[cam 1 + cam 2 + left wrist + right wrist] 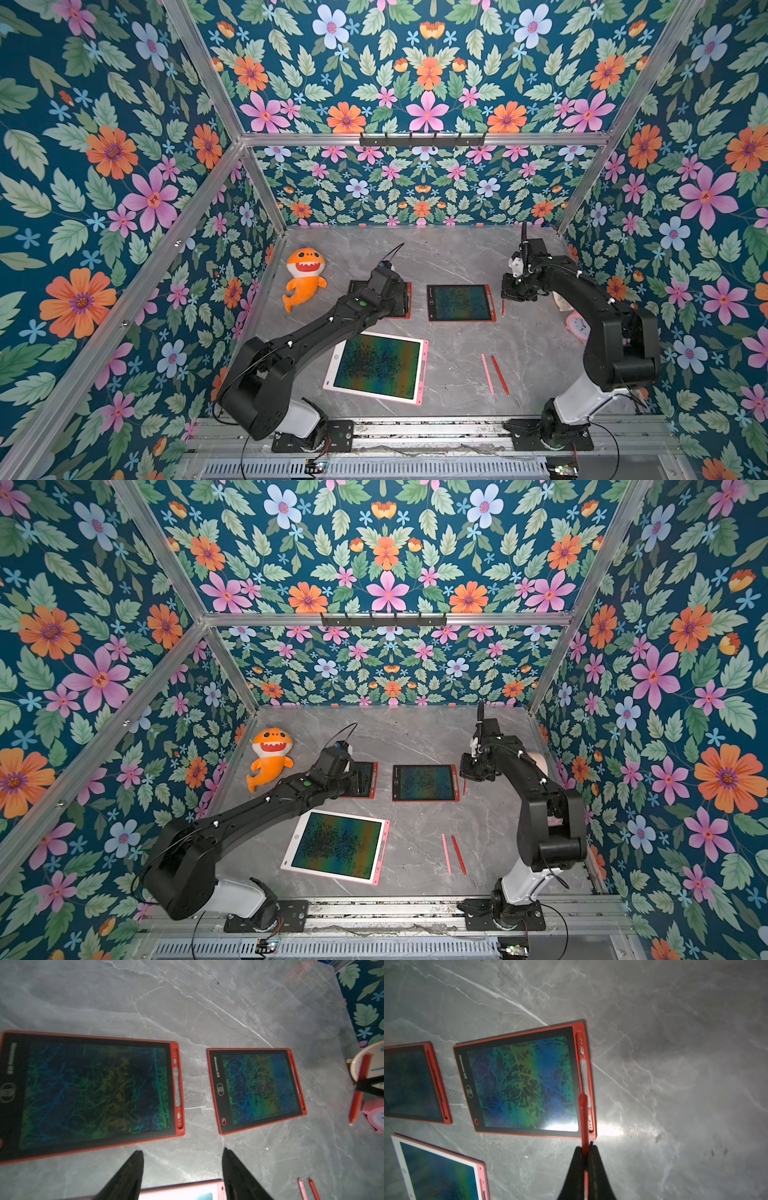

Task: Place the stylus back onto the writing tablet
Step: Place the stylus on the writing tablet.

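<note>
Nearest: pink tablet (376, 368), two spare styluses (500, 375) loose on table (457, 340). Farther: right gripper (586, 1147) pinching red stylus (583, 1118) steeply upright over side groove of red tablet (523, 1082). Left gripper (182, 1151) spread, empty. Risk: stylus released at that angle may bounce off groove onto table.

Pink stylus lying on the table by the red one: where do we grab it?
Mid-shaft, straight down from above, jaws across it. The pink stylus lies flat on the table, thin, so no side approach. The red stylus lies close alongside, not touching; the gap looks slightly wider at the near end, so bias the grip there.
</note>
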Tool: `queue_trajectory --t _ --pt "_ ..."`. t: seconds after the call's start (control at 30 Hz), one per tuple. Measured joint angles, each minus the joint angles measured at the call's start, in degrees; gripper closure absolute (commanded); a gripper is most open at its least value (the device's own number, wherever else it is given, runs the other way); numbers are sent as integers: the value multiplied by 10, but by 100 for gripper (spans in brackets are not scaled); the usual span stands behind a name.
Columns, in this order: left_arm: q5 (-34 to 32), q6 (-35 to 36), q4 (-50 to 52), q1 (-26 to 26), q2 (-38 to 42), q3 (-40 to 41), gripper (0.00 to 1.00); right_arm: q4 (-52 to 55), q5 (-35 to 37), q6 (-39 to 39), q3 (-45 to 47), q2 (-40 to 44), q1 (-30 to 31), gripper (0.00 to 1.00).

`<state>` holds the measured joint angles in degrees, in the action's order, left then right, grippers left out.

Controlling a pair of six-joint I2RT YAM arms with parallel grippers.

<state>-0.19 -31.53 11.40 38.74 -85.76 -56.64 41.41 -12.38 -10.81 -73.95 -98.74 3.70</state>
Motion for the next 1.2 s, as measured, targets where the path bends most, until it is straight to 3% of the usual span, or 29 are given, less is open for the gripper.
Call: queue_trajectory --t 0.3,0.73,1.2 --pt "16 -46 -20 46 -120 -92 55 14 2 44 -71 -89 -1 100" --pt "19 -129 -26 76 -242 -176 100 18 -1 51 -103 -134 1 100" --pt "10 -178 24 76 -292 -203 100 13 -22 45 -99 -150 4 100"
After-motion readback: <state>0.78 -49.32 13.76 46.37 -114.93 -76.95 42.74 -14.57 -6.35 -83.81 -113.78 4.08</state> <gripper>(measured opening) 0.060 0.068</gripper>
